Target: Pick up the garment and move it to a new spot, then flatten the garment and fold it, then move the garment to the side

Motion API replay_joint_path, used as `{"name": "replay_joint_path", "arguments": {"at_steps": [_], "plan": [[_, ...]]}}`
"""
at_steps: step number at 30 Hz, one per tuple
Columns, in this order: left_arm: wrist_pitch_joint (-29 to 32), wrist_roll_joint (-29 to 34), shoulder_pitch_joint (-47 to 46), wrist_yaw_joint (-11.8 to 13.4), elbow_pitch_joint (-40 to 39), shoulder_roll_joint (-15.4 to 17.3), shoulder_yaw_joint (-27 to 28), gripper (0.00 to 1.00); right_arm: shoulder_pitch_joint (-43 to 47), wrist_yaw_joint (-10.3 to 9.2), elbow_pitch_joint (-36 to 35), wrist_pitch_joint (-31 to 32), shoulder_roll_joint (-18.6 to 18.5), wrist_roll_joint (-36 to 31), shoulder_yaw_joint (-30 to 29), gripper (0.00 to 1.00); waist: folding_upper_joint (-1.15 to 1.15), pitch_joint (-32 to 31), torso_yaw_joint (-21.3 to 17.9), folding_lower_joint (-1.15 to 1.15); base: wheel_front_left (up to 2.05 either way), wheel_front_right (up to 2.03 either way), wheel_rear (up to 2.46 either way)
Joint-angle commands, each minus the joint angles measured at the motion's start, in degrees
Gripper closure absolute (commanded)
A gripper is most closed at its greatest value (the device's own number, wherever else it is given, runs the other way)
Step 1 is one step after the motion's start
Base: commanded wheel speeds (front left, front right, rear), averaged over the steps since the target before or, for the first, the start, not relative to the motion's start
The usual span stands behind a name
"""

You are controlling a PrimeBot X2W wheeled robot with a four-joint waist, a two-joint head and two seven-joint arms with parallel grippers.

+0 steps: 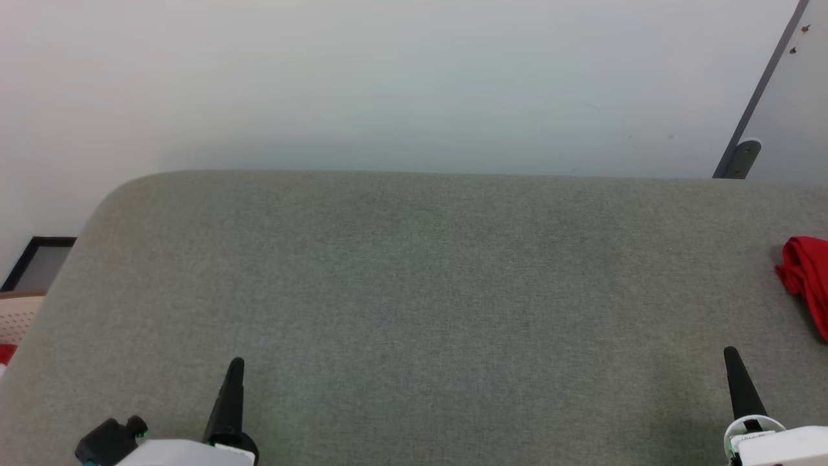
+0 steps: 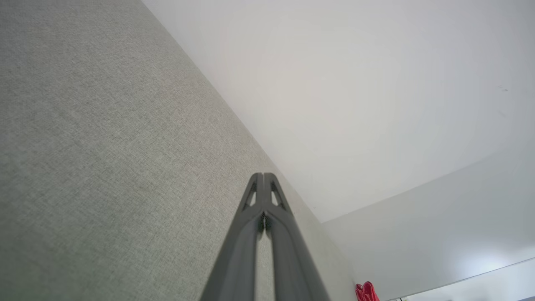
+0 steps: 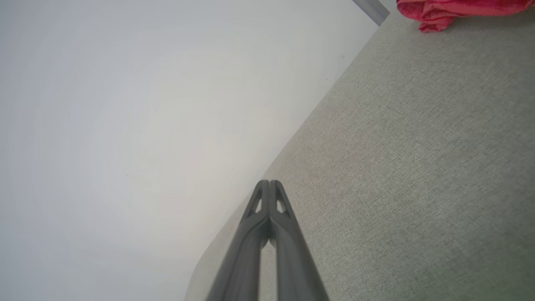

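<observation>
Grey woven-fabric surface [image 1: 414,291]: broad, with a rounded far corner, set against a pale wall [image 1: 414,77].
Garment [image 1: 807,275]: bright red soft cloth, bunched in a crumpled heap at the surface's right edge, partly cut off from sight.
Left gripper [image 1: 236,362], right gripper [image 1: 731,353]: fingers clenched together, grasping nothing, both clear of the garment.

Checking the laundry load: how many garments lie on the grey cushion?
1: a crumpled red garment at the cushion's far right edge, partly out of frame; more may lie beyond.
</observation>
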Motion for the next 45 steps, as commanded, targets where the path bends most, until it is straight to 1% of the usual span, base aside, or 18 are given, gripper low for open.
{"name": "replay_joint_path", "arguments": {"at_steps": [1,21,45], "plan": [[0.26,-1.59,-1.36,-0.16,-0.29,0.04,0.37,1.0,-1.32,-0.03,-0.31,0.34,0.08,1.37,-0.34,1.0,0.0,0.05,-0.06,0.0,0.0,0.0,0.0],[3.36,-12.77,-3.53,-0.2,0.97,-0.67,1.6,1.0,-3.29,-0.04,0.89,3.14,1.19,11.1,-0.59,1.0,0.0,0.64,-0.86,0.0,0.0,0.0,0.0],[6.47,-23.35,-5.53,-0.25,2.23,-1.5,2.9,1.0,-5.08,-0.06,2.06,5.87,2.25,20.56,-0.82,1.0,0.0,1.32,-1.79,0.0,0.0,0.0,0.0]]}}
